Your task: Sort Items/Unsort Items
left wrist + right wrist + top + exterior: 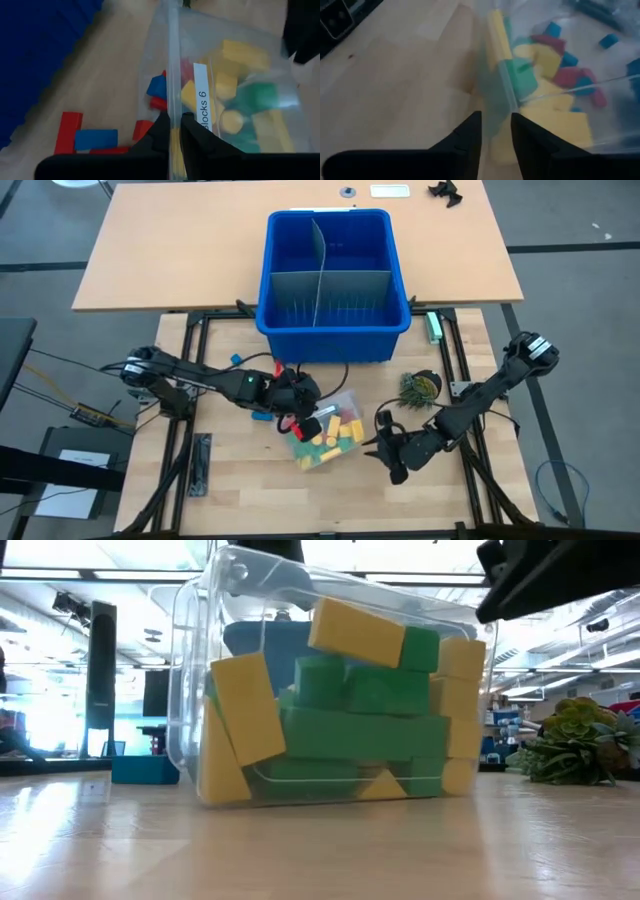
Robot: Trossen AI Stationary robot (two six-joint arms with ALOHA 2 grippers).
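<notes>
The left hand (172, 131) is pinched nearly shut on the rim of a clear plastic box that carries a white label (202, 96) and is held tilted over the wooden counter (240, 470). Most of the small yellow and green toy blocks (340, 720) sit piled inside that box, just ahead of the left hand's fingertips; in the low view they press against the clear wall in a heap. A few red and blue blocks (82, 140) lie loose on the counter just beside the left hand, outside the box.

The right hand (495, 131) meets the box from the opposite side, its two dark fingers (465, 137) a little apart with the box's edge at their tips; whether they actually grip it cannot be told.

Beyond both hands stands a large blue plastic bin (335, 230) with grey dividers (325, 290). A small green artificial plant (420, 388) sits near the right hand.
</notes>
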